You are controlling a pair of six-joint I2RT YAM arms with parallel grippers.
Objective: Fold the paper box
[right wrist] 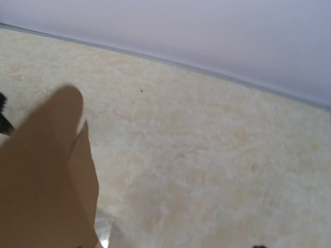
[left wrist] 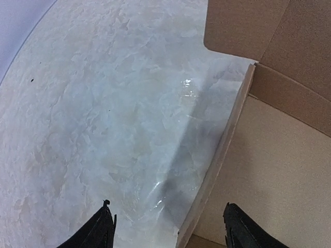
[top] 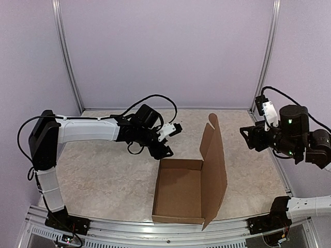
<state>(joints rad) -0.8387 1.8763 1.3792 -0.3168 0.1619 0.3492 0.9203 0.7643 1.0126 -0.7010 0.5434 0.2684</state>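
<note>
The paper box point(top: 178, 194) is plain brown cardboard. It lies at the table's front centre as a shallow open tray. Its lid panel point(top: 214, 165) stands upright along the right side, with a rounded tab on top. My left gripper point(top: 166, 147) is open and empty just above the tray's far left corner. In the left wrist view its fingertips point(left wrist: 101, 230) sit wide apart, with the tray's wall edge point(left wrist: 222, 150) between them and untouched. My right gripper point(top: 248, 138) is raised to the right of the lid, apart from it, and looks open. The lid's tab point(right wrist: 41, 181) shows blurred at the left of the right wrist view.
The marbled beige tabletop point(top: 103, 175) is bounded by lilac walls with metal corner posts point(top: 70, 62). An aluminium rail point(top: 155, 230) runs along the front edge by the arm bases. A black cable point(top: 150, 98) loops over the left wrist.
</note>
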